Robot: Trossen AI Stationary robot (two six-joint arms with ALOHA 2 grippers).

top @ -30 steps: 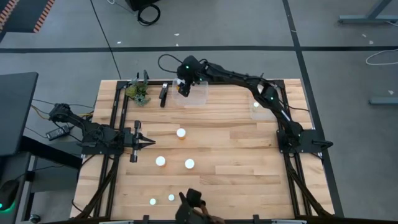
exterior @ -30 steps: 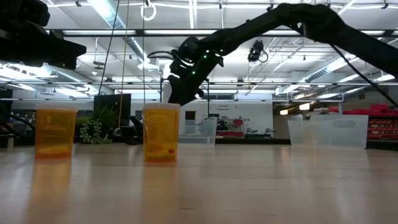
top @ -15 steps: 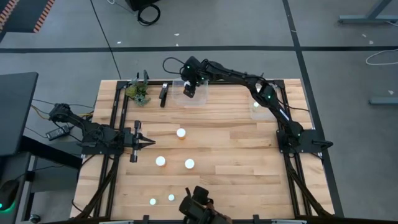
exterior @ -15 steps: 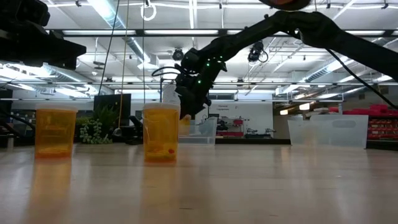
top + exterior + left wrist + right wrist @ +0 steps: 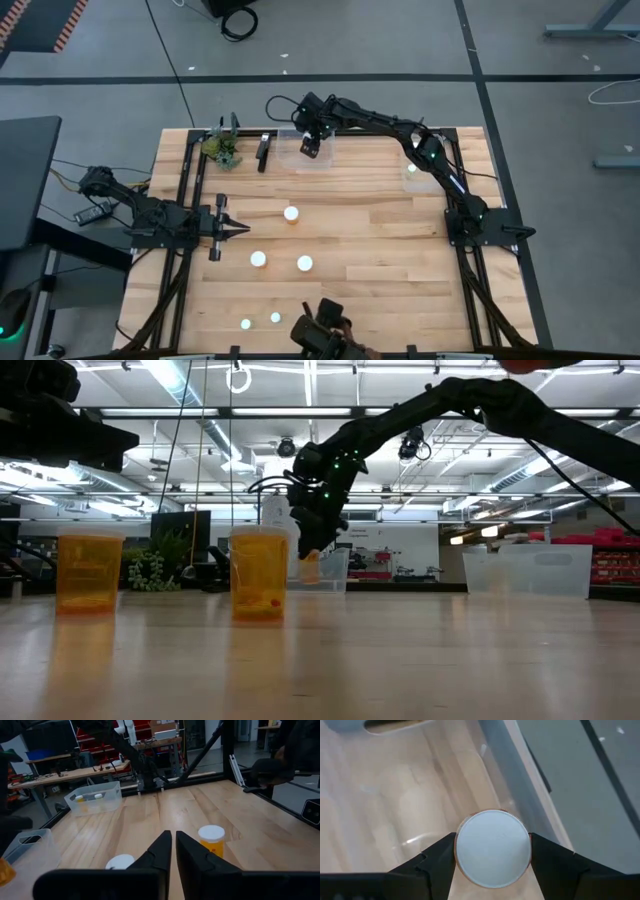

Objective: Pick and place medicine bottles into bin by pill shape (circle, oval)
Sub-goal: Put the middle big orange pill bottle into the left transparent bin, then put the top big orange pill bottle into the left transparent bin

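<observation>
My right gripper [image 5: 312, 146] reaches to the table's far edge and is shut on a small orange medicine bottle with a white cap [image 5: 492, 848], low over the clear bin [image 5: 322, 152]. In the low view the bottle [image 5: 310, 567] hangs below the gripper at the bin [image 5: 330, 571]. Several more bottles stand upright on the wood [image 5: 291, 213] [image 5: 258, 259] [image 5: 305, 264] [image 5: 245, 324]. My left gripper [image 5: 238, 229] waits shut and empty at the table's left side, and its wrist view shows its fingertips [image 5: 173, 840] together. My right gripper pinches the bottle between its two fingers [image 5: 437, 856], one on each side of the bottle's top at the white cap's rim [image 5: 460, 851]. The fingers come from above, pointing down. The bottle stays upright inside the bin's walls; whether its base touches the bin floor I cannot tell.
A second clear bin [image 5: 413, 169] at the far right holds bottles. A small green plant [image 5: 222, 148] and a dark block [image 5: 263, 152] stand at the far left. A dark object [image 5: 322, 336] shows at the table's near edge. Bare wood lies on the table's right half.
My right gripper has gone down and a little toward the table's right edge with the bottle, from above the far bin into it. The bottle has stayed upright in the shut fingers. The dark object at the near edge has shifted right.
</observation>
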